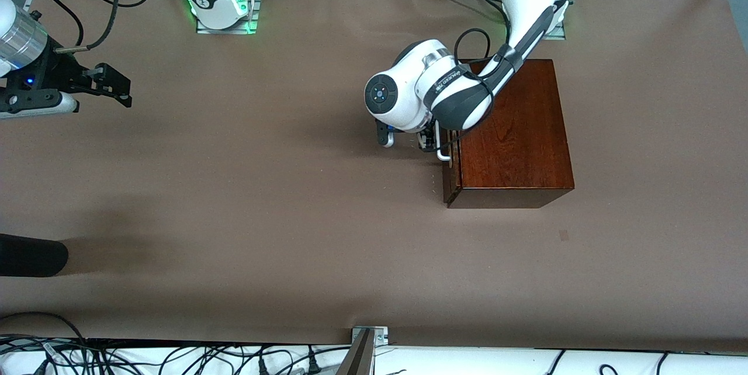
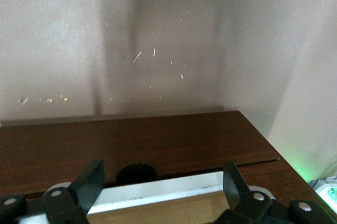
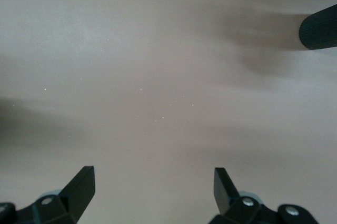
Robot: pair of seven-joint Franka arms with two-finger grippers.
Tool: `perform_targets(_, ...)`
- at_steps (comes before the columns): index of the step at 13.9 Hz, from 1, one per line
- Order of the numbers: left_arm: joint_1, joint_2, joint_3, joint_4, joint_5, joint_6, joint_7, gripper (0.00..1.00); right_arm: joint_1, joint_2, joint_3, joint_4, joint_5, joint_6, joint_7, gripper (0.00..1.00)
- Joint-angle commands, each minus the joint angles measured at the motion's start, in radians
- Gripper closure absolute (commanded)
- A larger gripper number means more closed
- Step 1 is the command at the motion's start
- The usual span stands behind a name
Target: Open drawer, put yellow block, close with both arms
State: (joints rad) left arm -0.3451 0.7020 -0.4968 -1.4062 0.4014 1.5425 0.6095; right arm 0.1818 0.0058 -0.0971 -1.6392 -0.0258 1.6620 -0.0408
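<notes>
The dark reddish-brown wooden box (image 1: 514,129) stands toward the left arm's end of the table. Its drawer front (image 1: 451,176) faces the right arm's end and looks shut. My left gripper (image 1: 435,142) is at the white bar handle (image 1: 445,154), mostly hidden under its wrist. In the left wrist view the left gripper (image 2: 163,169) is open, with the handle (image 2: 158,192) lying between its fingers against the box (image 2: 158,140). My right gripper (image 1: 120,86) waits open and empty over bare table at the right arm's end, as the right wrist view (image 3: 152,174) also shows. The yellow block is not in view.
A black rounded object (image 1: 29,255) juts over the table at the right arm's end, nearer the front camera; it also shows in the right wrist view (image 3: 318,27). Brown table (image 1: 263,188) spreads between the box and the right gripper. Cables lie along the front edge.
</notes>
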Motion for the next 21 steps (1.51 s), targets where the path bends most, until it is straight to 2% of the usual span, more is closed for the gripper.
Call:
perform_targets(1, 0.023, -0.013, 0.001, -0.028, 0.037, -0.025, 0.019, 0.0, -0.004, 0.007, 0.005, 0.021, -0.003, -0.018, 0.004, 0.0)
perform_targets(3, 0.023, -0.022, -0.006, -0.02, 0.034, -0.025, 0.019, 0.0, -0.004, 0.007, 0.005, 0.021, -0.003, -0.018, 0.004, 0.0)
perform_targets(6, 0.029, -0.094, -0.026, 0.01, -0.01, -0.024, 0.019, 0.0, -0.002, 0.007, 0.007, 0.021, -0.002, -0.015, 0.007, 0.0)
perform_targets(8, 0.118, -0.175, -0.023, 0.036, -0.149, -0.028, 0.023, 0.0, -0.001, 0.007, 0.007, 0.021, 0.0, -0.01, 0.007, 0.0)
perform_targets(11, 0.273, -0.303, -0.011, 0.039, -0.188, -0.033, 0.039, 0.0, -0.001, 0.007, 0.007, 0.021, 0.001, -0.008, 0.007, 0.0)
perform_targets(12, 0.294, -0.37, 0.029, 0.03, -0.19, -0.028, 0.033, 0.0, -0.001, 0.007, 0.007, 0.022, 0.001, -0.01, 0.007, 0.0)
perform_targets(13, 0.317, -0.383, 0.084, 0.036, -0.223, -0.025, 0.03, 0.0, -0.001, 0.007, 0.008, 0.022, 0.001, -0.011, 0.007, 0.0)
perform_targets(15, 0.337, -0.471, 0.249, -0.006, -0.356, -0.022, 0.009, 0.0, 0.001, 0.005, 0.01, 0.022, 0.001, -0.008, 0.013, 0.0)
perform_targets(17, 0.333, -0.527, 0.369, -0.065, -0.411, -0.016, -0.034, 0.0, 0.002, 0.005, 0.01, 0.022, 0.001, -0.008, 0.015, 0.0)
perform_targets(18, 0.33, -0.56, 0.413, -0.097, -0.411, 0.019, -0.063, 0.0, 0.002, 0.005, 0.01, 0.022, 0.001, -0.008, 0.015, 0.0)
perform_targets(20, 0.319, -0.652, 0.454, -0.207, -0.412, 0.1, -0.15, 0.0, 0.002, 0.005, 0.01, 0.022, 0.001, -0.008, 0.016, 0.0)
perform_targets(21, 0.318, -0.686, 0.464, -0.233, -0.411, 0.144, -0.257, 0.0, 0.002, 0.005, 0.01, 0.022, 0.001, -0.008, 0.018, 0.0)
